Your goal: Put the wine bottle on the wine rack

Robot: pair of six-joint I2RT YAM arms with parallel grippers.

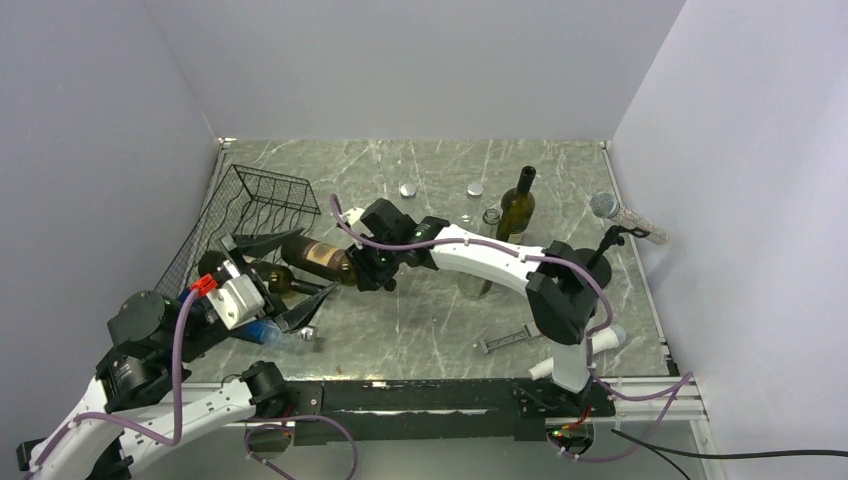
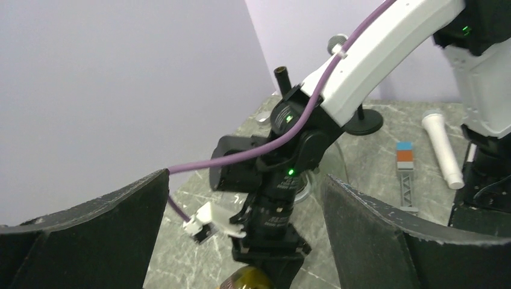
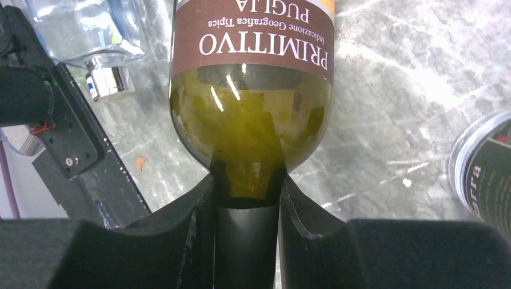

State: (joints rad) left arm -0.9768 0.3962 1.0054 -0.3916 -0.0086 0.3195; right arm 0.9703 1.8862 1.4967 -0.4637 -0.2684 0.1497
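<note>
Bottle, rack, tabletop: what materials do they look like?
Wine bottle: olive-green glass, glossy; see-through with sharp highlights, brown paper-looking label.
Wine rack: thin black wire, probably coated metal, matte.
Table: grey veined marble look, possibly laminate; slight sheen.

left wrist | we saw the left gripper (image 2: 247,178) spread wide | right arm (image 2: 385,48) with purple cable (image 2: 241,155) stood between its fingers | wine bottle (image 2: 250,280) glass at bottom edge | white cylinder (image 2: 443,147) lay on the marble table (image 2: 373,156)

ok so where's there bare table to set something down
Bare marble at front centre, between the left gripper and the small grey tool, and behind the two caps. Crowded around the wine rack, wine bottle and upright bottle.
</note>
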